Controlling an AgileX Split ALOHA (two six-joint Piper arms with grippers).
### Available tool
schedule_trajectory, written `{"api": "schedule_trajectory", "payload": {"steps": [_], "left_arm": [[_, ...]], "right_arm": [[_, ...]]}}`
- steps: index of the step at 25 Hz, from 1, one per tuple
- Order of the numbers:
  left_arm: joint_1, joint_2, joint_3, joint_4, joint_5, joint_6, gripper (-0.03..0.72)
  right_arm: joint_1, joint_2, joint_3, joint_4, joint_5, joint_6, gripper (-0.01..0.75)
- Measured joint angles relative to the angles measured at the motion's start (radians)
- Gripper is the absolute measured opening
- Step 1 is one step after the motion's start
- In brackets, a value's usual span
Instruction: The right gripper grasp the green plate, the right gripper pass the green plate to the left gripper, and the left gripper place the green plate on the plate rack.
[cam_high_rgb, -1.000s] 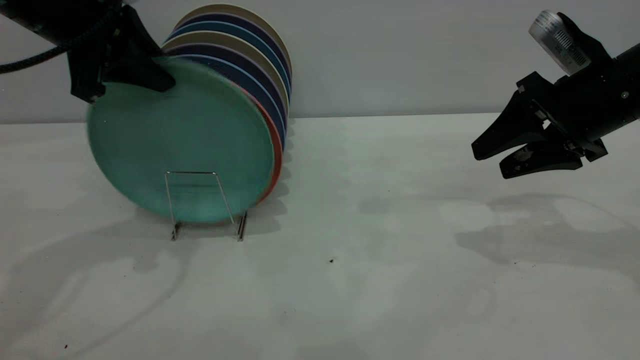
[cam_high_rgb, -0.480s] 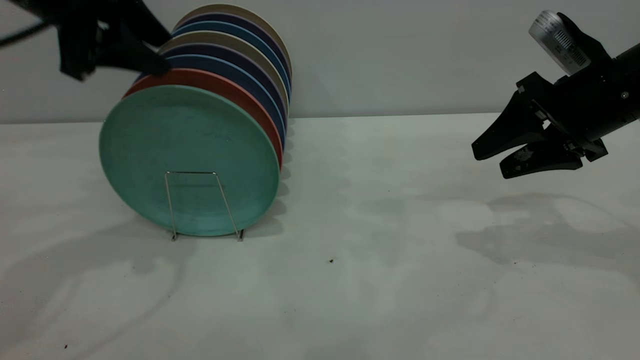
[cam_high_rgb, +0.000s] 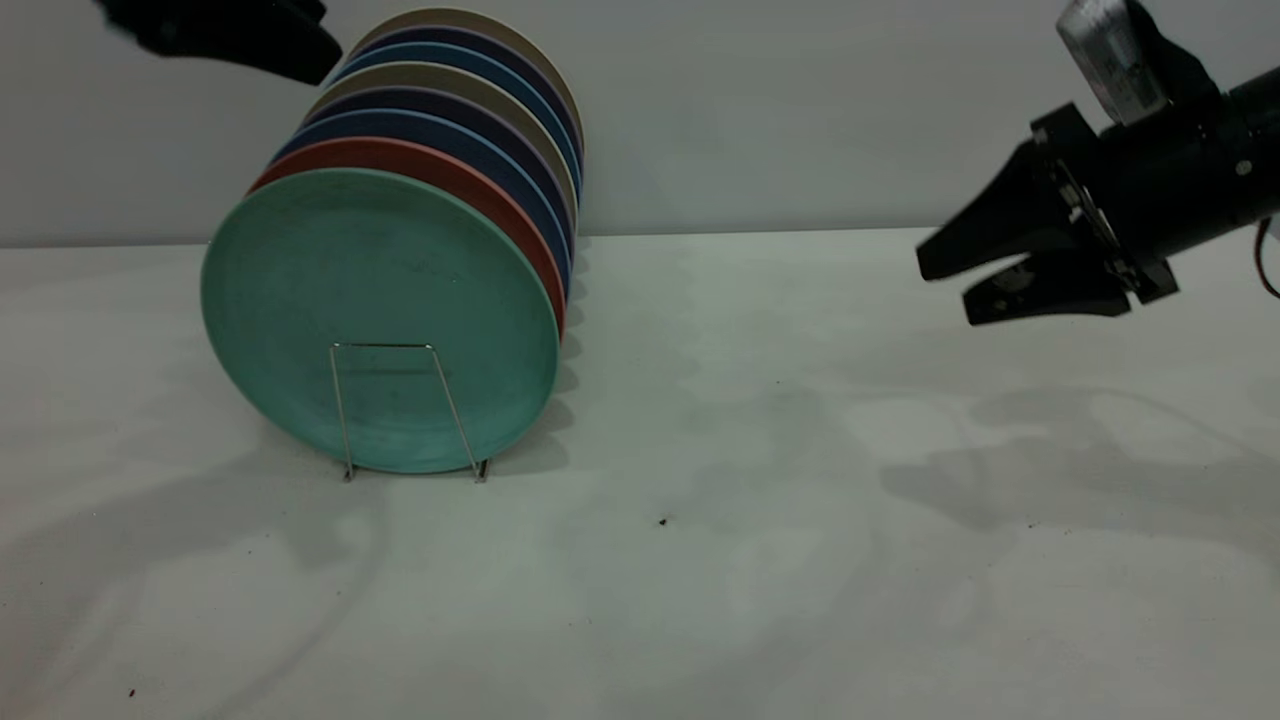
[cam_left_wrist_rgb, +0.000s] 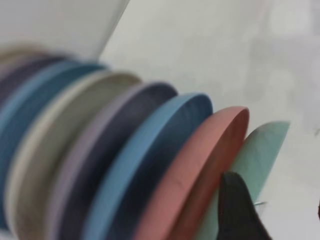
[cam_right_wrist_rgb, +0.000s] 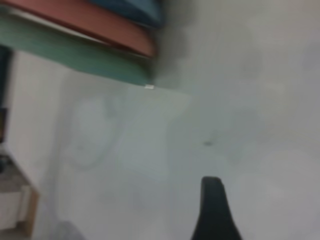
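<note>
1. Exterior view, nearest the camera: the table (cam_high_rgb: 700, 600) in front carries nothing but shadows and a few dark specks. No plate waits there to be picked up.
2. A little farther back, the plate rack (cam_high_rgb: 400, 410) stands on the table's left part, its front wire loop rising across the lower face of the green plate (cam_high_rgb: 375, 310). The plate stands on edge in the rack's frontmost place, leaning back against the salmon-pink plate (cam_high_rgb: 500, 200) just behind it. No gripper touches it.
3. Behind those two, the row of dark blue and beige plates (cam_high_rgb: 480, 100) fills the rack toward the wall.
4. The left gripper (cam_high_rgb: 235, 30) hovers at the top left corner, above and beside the row, clear of the green plate. It holds nothing; I cannot tell how far its jaws are parted. The left wrist view looks down along the plate rims, with one dark jaw tip in front of the green one.
5. The right gripper (cam_high_rgb: 965, 280) hangs well apart over the table's right side, jaws wide open and empty.
6. Judging from this, grasp, handover and placing all appear done; what seems left is for both arms to draw off and park.
</note>
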Motion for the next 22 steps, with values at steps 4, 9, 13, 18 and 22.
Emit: {"api": "schedule_trajectory", "payload": {"steps": [4,9,13,18,22], "left_arm": [[0.0,-0.002,0.0,0.238,0.008,-0.525,0.423],[0.0,-0.002,0.0,0.576,0.093,-1.125,0.423],[0.0,-0.003,0.0,0.801,0.152,-1.429,0.423],[0.0,-0.065,0.0,0.888,0.19,-1.522,0.423],[0.0,-0.196,0.0,0.909,0.247,-1.529,0.423]], "right_arm": [[0.009,0.0,-0.042,-0.158,-0.015,0.091,0.52],[0.098,0.0,-0.175,-0.687,-0.026,0.51,0.483],[0.22,0.001,-0.315,-1.135,0.086,0.888,0.482],[0.294,-0.036,-0.42,-1.41,0.232,1.123,0.482],[0.297,-0.169,-0.412,-1.432,0.248,1.162,0.482]]}}
